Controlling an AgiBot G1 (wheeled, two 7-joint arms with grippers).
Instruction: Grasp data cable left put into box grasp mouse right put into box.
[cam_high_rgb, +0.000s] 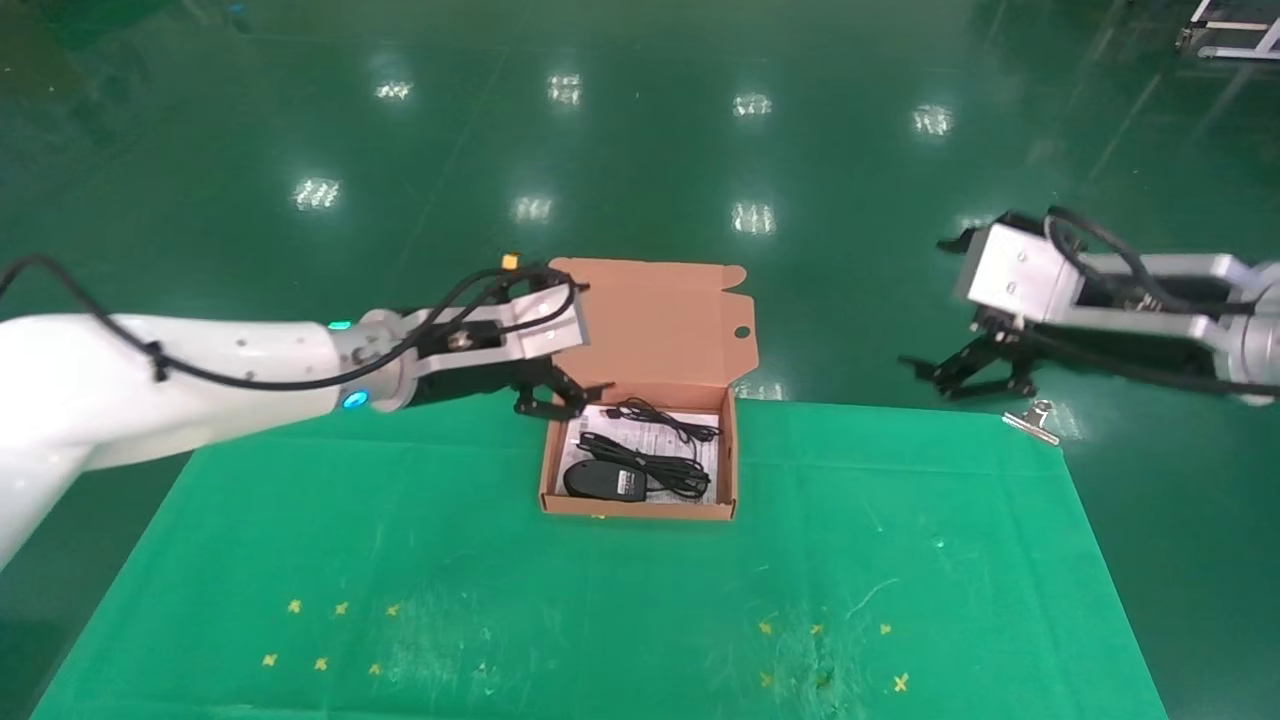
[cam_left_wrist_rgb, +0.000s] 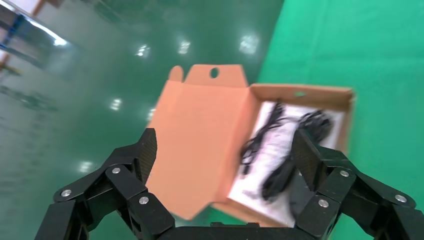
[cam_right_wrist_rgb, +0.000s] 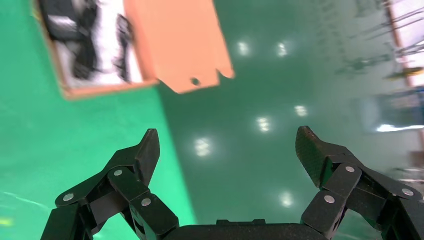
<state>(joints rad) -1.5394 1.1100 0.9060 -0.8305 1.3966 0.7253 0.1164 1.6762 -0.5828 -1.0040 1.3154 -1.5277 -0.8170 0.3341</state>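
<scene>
The orange-brown box (cam_high_rgb: 640, 508) stands open on the green cloth, its lid (cam_high_rgb: 660, 320) upright at the back. Inside, on the white sheet, the black mouse (cam_high_rgb: 603, 481) lies at the front left. The bundled data cable (cam_high_rgb: 655, 465) lies beside it, and a thin cord (cam_high_rgb: 665, 415) lies further back. My left gripper (cam_high_rgb: 560, 395) hovers open and empty at the box's back left corner. In the left wrist view the left gripper (cam_left_wrist_rgb: 223, 145) frames the lid (cam_left_wrist_rgb: 200, 135). My right gripper (cam_high_rgb: 965, 372) hangs open and empty beyond the table's back right edge, far from the box (cam_right_wrist_rgb: 105, 90).
A small metal clip (cam_high_rgb: 1035, 420) lies at the table's back right corner, just below my right gripper. Yellow cross marks (cam_high_rgb: 330, 635) dot the front of the green cloth (cam_high_rgb: 900, 560). Shiny green floor surrounds the table.
</scene>
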